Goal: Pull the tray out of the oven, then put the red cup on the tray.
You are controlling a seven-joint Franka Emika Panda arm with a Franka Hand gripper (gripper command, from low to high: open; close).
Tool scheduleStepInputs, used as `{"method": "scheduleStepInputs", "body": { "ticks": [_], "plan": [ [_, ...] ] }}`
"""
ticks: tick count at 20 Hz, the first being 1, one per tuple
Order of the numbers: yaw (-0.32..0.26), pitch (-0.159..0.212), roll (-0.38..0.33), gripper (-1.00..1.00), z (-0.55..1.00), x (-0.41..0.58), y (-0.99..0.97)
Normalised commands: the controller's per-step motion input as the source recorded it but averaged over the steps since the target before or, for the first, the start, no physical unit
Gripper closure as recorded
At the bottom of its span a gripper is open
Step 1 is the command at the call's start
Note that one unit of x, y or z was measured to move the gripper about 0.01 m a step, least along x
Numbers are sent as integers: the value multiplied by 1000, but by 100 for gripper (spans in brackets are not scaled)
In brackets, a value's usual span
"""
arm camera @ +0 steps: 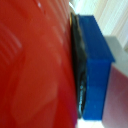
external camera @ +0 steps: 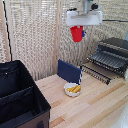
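Red cup (external camera: 76, 33) is your task object, and you already have it high in the air, pinched in the gripper (external camera: 78, 30) near the top of the exterior view, well above the table.

Working from the exterior view's left: you have the large black box (external camera: 19, 95) at the near left edge of the wooden table (external camera: 95, 102). Next comes the upright dark blue panel (external camera: 69, 71) standing toward the far side, with the white bowl (external camera: 73, 89) of yellow pieces just in front of it. At the right sits the oven (external camera: 114, 54), its door dropped open and the tray (external camera: 107, 61) drawn forward from its mouth.

In the wrist view you see the jaws pressed onto the cup: 1 blue finger (arm camera: 96, 60) with its dark pad lies flat against the red wall. The other finger is out of sight, so you likely have a 2-sided pinch, though only 1 side shows.

From the jaws, the tray lies to the right and lower, its long axis running across the oven's width. You would need to carry the cup right and down, and keep it upright over the bars.
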Motion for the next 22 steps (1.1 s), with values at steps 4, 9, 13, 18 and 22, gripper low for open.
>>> {"method": "scheduleStepInputs", "body": {
  "ticks": [4,9,13,18,22],
  "plan": [
    [-95,-44,1,100,0,0,-925],
    [-95,-42,0,100,-6,0,-925],
    [-106,-50,0,100,-54,0,-897],
    [-116,-45,9,100,-159,-1,-865],
    [-131,-26,7,100,-176,-32,-829]
  ]
}}
